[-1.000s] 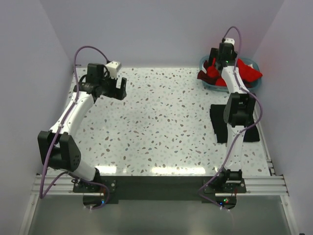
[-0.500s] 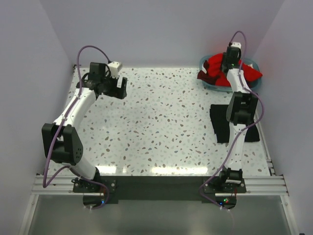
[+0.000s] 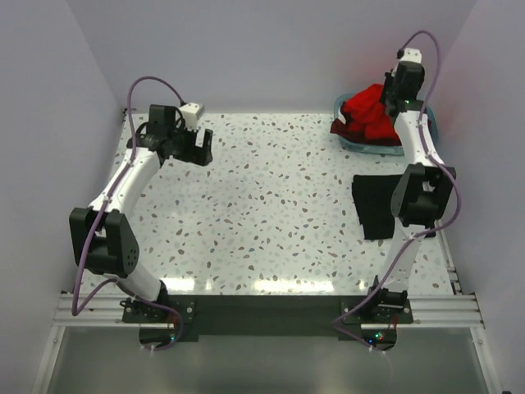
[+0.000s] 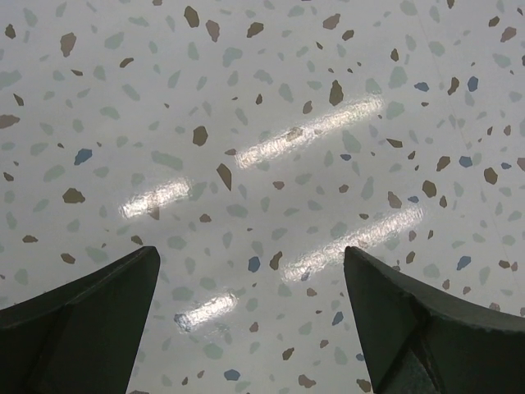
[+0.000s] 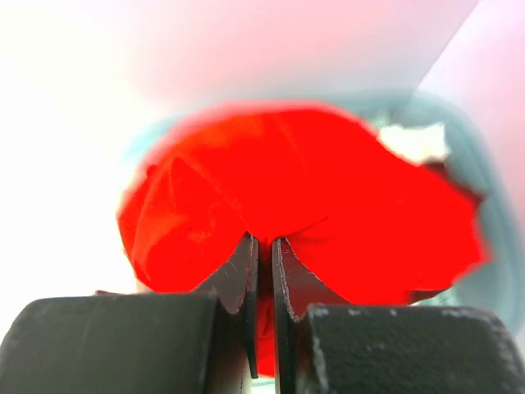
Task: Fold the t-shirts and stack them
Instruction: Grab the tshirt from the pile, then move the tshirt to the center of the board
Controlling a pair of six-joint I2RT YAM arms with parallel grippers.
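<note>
A bright red t-shirt (image 3: pixel 367 111) hangs bunched above the light blue basket (image 3: pixel 369 145) at the back right. My right gripper (image 3: pixel 390 98) is raised over the basket and shut on a fold of it. In the right wrist view the fingers pinch the red t-shirt (image 5: pixel 328 180) at their tips, where the right gripper (image 5: pixel 264 240) has almost no gap. A black t-shirt (image 3: pixel 373 205) lies folded flat on the table by the right arm. My left gripper (image 3: pixel 201 148) hovers open over bare table at the back left. The left gripper (image 4: pixel 251 250) has nothing between its fingers.
The speckled table (image 3: pixel 271 205) stretches between the arms. White walls close in the back and both sides. The basket's rim (image 5: pixel 492 271) shows teal behind the red cloth in the right wrist view.
My right gripper has shut on the red t-shirt and risen, pulling the cloth up out of the basket. The left arm shifted slightly and stays open.
</note>
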